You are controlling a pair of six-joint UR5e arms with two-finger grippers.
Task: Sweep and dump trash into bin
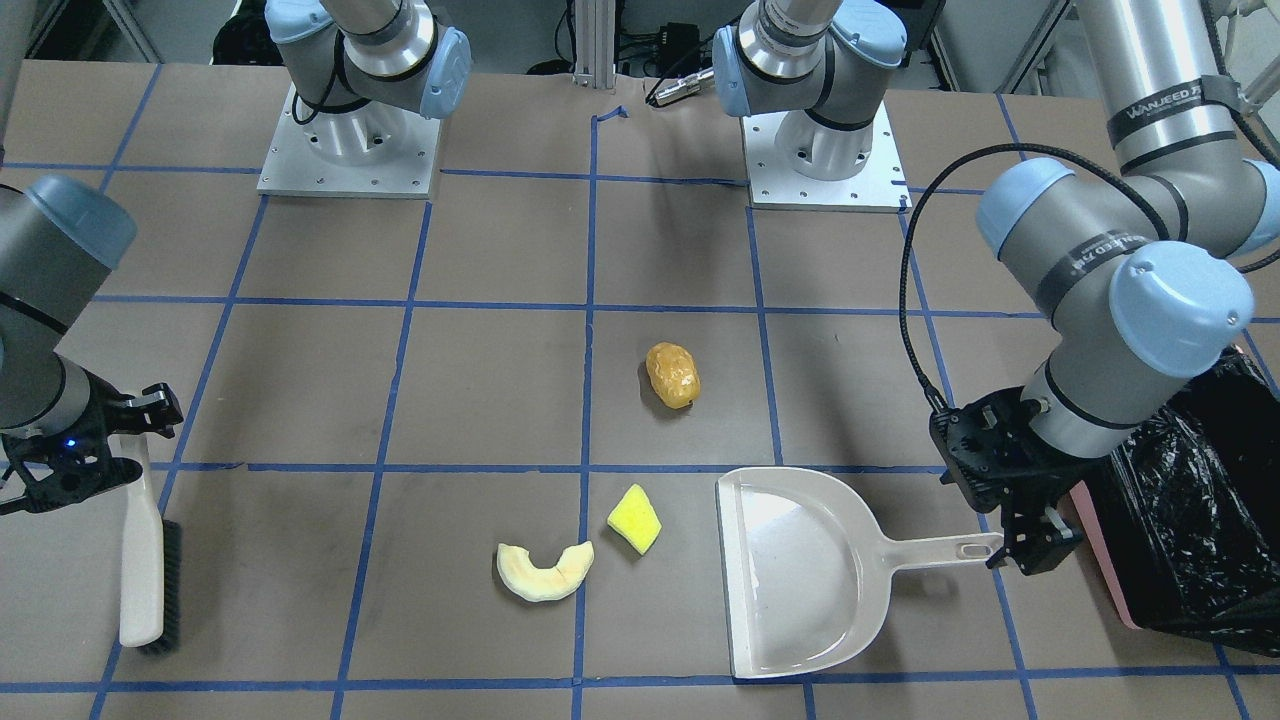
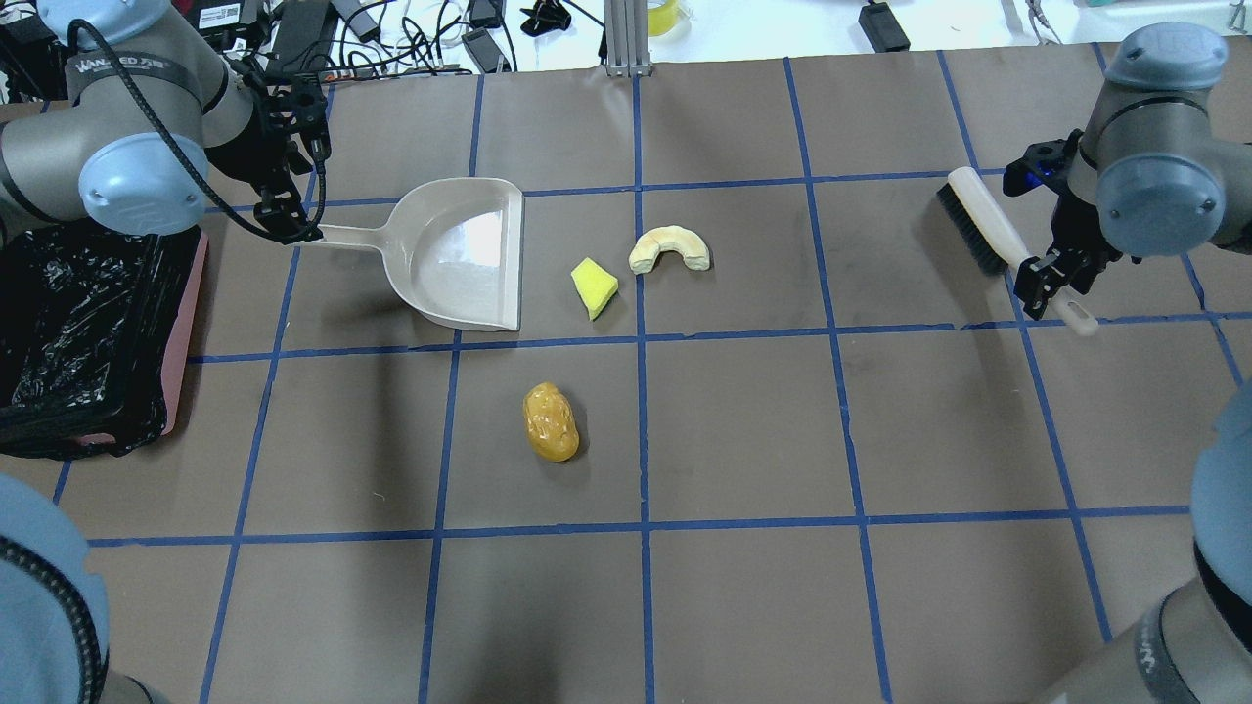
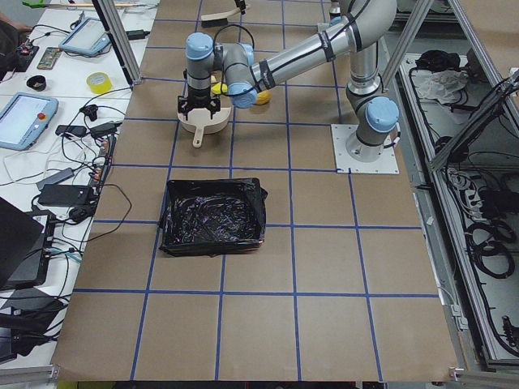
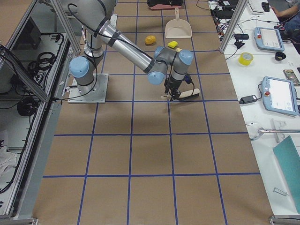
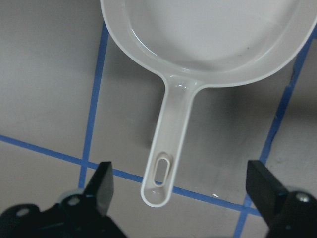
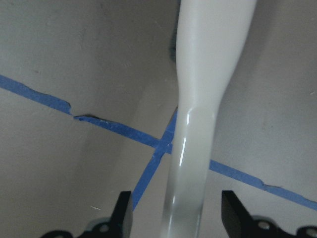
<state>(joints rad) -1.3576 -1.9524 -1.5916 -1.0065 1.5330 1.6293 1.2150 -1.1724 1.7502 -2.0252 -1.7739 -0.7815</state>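
Your left gripper (image 5: pixel 181 191) hangs over the tip of the dustpan (image 2: pixel 460 254) handle, jaws wide open on either side of it and touching nothing. Your right gripper (image 6: pixel 177 218) straddles the brush (image 2: pixel 978 220) handle near the table's (image 2: pixel 743 440) right end, jaws also open, with a gap on each side of the handle.

The trash lies around the table's middle. The yellow wedge (image 2: pixel 594 287) sits just beside the dustpan's open lip, the cream crescent (image 2: pixel 670 249) is next to it on the far side from the pan, and the orange-brown lump (image 2: pixel 552 421) lies apart, nearer the robot's edge. The bin (image 2: pixel 186 313) stands at the left end, close behind your left arm.

All three pieces look light and stiff, so you sweep them rather than grasp them. The lump is glossy and rounded; expect it to roll or skid off the bristles. The crescent is likely to pivot if you push one tip.

The dustpan looks like thin, smooth, light plastic. Gripped at the slotted tip, it may swing; take it farther up the handle. Take the brush at the narrow waist of its smooth handle.
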